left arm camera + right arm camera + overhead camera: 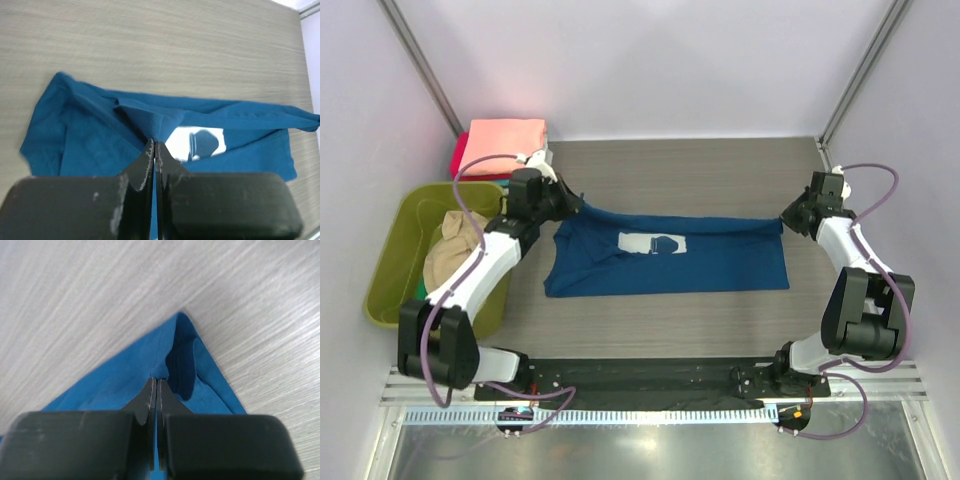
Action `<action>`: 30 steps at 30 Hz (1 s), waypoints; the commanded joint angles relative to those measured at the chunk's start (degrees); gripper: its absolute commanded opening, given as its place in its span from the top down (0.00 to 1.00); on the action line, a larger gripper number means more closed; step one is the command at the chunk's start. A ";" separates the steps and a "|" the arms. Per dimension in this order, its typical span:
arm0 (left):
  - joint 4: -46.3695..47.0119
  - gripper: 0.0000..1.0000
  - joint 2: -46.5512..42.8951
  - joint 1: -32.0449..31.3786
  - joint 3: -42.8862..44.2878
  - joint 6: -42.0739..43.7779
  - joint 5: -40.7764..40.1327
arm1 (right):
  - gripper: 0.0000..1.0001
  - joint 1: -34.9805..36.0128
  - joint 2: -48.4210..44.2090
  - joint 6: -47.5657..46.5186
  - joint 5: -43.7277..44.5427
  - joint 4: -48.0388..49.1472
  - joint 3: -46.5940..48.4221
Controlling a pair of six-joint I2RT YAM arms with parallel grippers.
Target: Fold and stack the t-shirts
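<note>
A navy blue t-shirt (700, 262) with a white inner patch (653, 243) lies across the middle of the table, its far edge lifted and pulled taut between both grippers. My left gripper (576, 208) is shut on the shirt's far left corner; in the left wrist view (155, 142) the cloth (90, 145) bunches at its tips. My right gripper (783, 220) is shut on the far right corner; in the right wrist view (157, 380) the cloth (125, 375) runs into its tips. Folded salmon-pink (506, 136) and red (459, 158) shirts are stacked at the back left.
An olive-green plastic tub (395, 268) stands left of the table, holding a tan shirt (450, 250) and a bit of green cloth (420, 290). Metal frame posts (420, 70) rise at the back corners. A black mat (650, 375) lies at the near edge.
</note>
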 commanded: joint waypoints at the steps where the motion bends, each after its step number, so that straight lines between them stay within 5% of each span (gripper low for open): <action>1: -1.45 1.00 -6.55 -1.39 -3.04 0.31 -4.59 | 0.99 -0.07 -2.38 0.12 -0.85 1.43 -1.11; 5: -8.04 0.99 -14.72 -4.03 -7.17 -2.76 -9.85 | 0.99 -0.24 -1.76 -0.14 -0.41 1.52 -1.64; 8: -15.14 0.82 -21.84 -5.96 -11.73 -6.36 -13.02 | 0.93 -0.77 -0.88 0.03 0.12 1.35 -2.08; 9: -17.09 0.78 -23.85 -6.23 -12.53 -7.85 -13.73 | 0.77 -0.94 -0.62 0.30 0.12 1.26 -2.26; 10: -19.20 0.78 -27.62 -6.84 -13.32 -9.95 -12.95 | 0.50 -1.21 -0.62 0.39 0.12 1.26 -2.52; 12: -22.37 0.71 -32.64 -8.33 -16.40 -11.28 -11.71 | 0.22 -1.39 -0.88 0.21 0.12 1.08 -2.26; 13: -23.86 0.67 -37.54 -8.60 -17.36 -13.73 -12.50 | 0.20 -1.39 -1.23 0.30 0.12 1.08 -2.00; 19: -23.28 0.59 -45.41 -8.78 -25.36 -16.92 -16.02 | 0.18 4.49 -2.12 -0.49 -0.41 3.10 -0.24; 30: -9.12 0.65 -11.25 -9.48 -20.72 -15.51 -16.11 | 0.23 14.52 10.19 -2.17 -0.42 5.04 -3.04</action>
